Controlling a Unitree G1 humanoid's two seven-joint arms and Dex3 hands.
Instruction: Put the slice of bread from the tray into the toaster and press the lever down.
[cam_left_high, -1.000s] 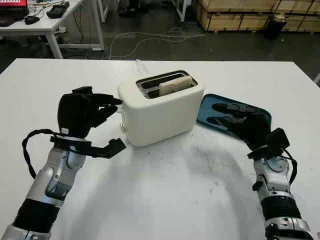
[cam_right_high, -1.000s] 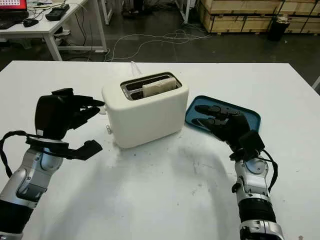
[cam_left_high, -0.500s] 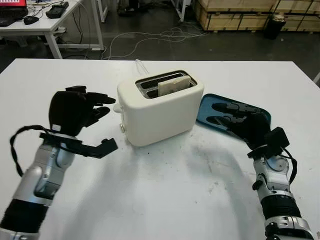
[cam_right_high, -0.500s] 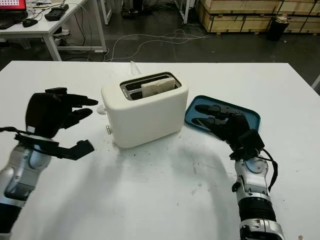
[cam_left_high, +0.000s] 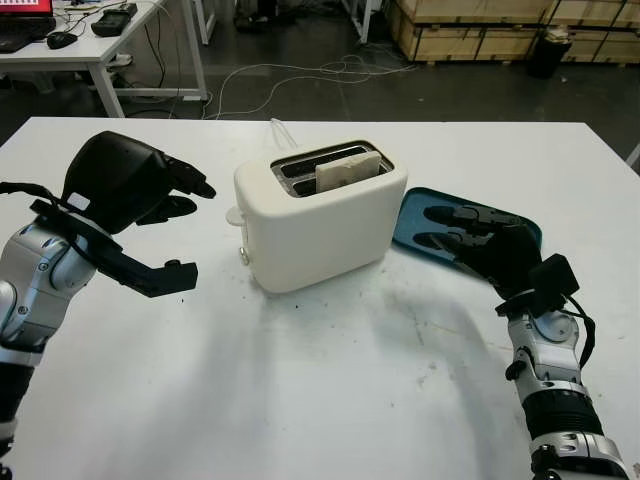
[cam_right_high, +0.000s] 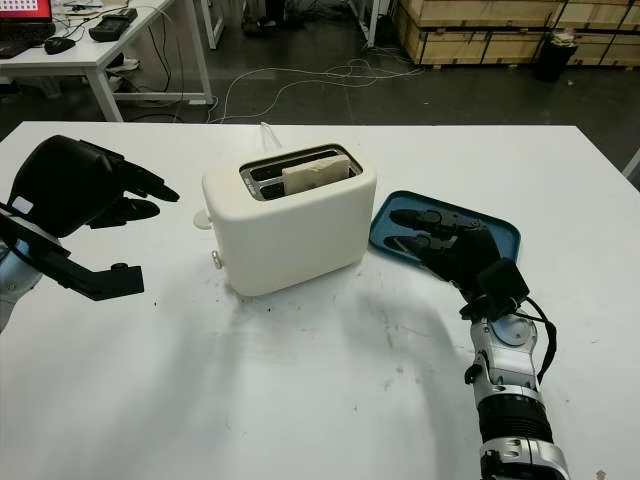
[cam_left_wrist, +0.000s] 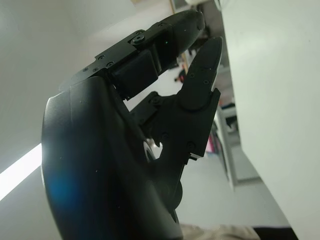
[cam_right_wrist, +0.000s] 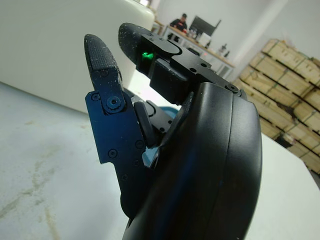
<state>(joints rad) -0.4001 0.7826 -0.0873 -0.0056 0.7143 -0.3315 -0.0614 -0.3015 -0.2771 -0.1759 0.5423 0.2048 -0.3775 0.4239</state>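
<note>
Cream toaster (cam_left_high: 320, 215) holds bread (cam_left_high: 347, 171); left hand (cam_left_high: 130, 185) (empty, mostly closed) beside; right hand (cam_right_high: 450, 243) open over tray (cam_right_high: 500, 238).

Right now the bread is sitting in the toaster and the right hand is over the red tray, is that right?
Not quite: the tray is blue, not red, as the left eye view shows. The bread does sit in the toaster, and the right hand is over the tray.
</note>
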